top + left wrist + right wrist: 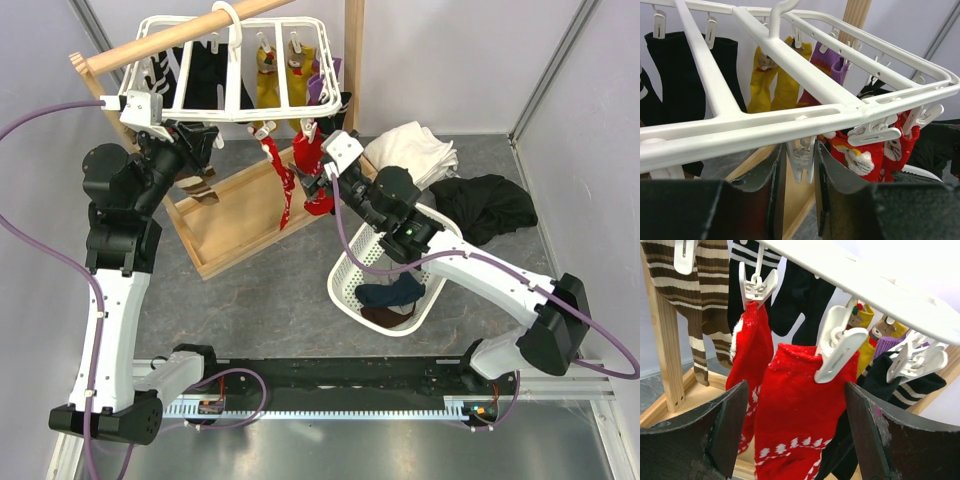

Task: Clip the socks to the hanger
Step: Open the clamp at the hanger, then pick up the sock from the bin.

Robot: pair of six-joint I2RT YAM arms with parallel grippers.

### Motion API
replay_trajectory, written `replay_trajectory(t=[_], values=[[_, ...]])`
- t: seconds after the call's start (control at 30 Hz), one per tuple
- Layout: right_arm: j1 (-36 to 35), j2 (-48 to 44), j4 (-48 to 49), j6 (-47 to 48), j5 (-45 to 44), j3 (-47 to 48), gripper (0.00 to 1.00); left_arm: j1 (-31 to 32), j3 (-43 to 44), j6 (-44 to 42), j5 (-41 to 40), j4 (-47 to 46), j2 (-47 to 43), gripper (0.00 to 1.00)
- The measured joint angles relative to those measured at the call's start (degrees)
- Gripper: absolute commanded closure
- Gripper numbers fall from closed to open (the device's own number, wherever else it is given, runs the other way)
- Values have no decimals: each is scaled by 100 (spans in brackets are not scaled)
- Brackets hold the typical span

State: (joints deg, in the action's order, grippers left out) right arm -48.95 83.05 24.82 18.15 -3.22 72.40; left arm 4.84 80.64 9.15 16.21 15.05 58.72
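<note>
The white slatted hanger (262, 107) hangs by its hook from the wooden bar. Two red socks with white pattern (281, 186) (316, 190) hang from pegs on its near edge. My right gripper (322, 172) is open. Its fingers stand on either side of the nearer red sock (800, 410) without touching it, and a white peg (837, 352) holds that sock's cuff. The other red sock (750, 345) hangs to its left. A sock with dark-and-white stripes (702, 295) hangs from a peg at the far left. My left gripper (800, 155) is closed around a bare clip peg (802, 162) under the frame (755, 125).
Black socks (680, 75), yellow socks (775, 80) and a purple sock (832, 62) hang on the far pegs. The wooden stand's base (235, 225) lies below. A white lattice basket (345, 290) with dark clothes sits at centre right, with white cloth (415, 150) and black cloth (492, 205) behind it.
</note>
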Motion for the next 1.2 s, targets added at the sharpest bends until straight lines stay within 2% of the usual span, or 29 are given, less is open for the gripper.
replay_trajectory(t=[0.2, 0.53, 0.7, 0.9, 1.2], values=[[7, -197, -13, -22, 129, -55, 15, 2, 9, 7, 114, -31, -7, 97], [4, -739, -92, -710, 986, -55, 12, 264, -22, 356, 4, -50, -173, 98], [4, -815, -337, -1040, 1145, -55, 11, 599, -109, 483, -535, -61, -275, 98], [4, -1097, -1156, -1320, 1034, -175, 10, 1062, -229, 494, -1517, -59, -271, 98], [229, -1635, -2785, -2092, -70, -890, 9, 1493, -229, 494, -2483, -55, -22, 98]])
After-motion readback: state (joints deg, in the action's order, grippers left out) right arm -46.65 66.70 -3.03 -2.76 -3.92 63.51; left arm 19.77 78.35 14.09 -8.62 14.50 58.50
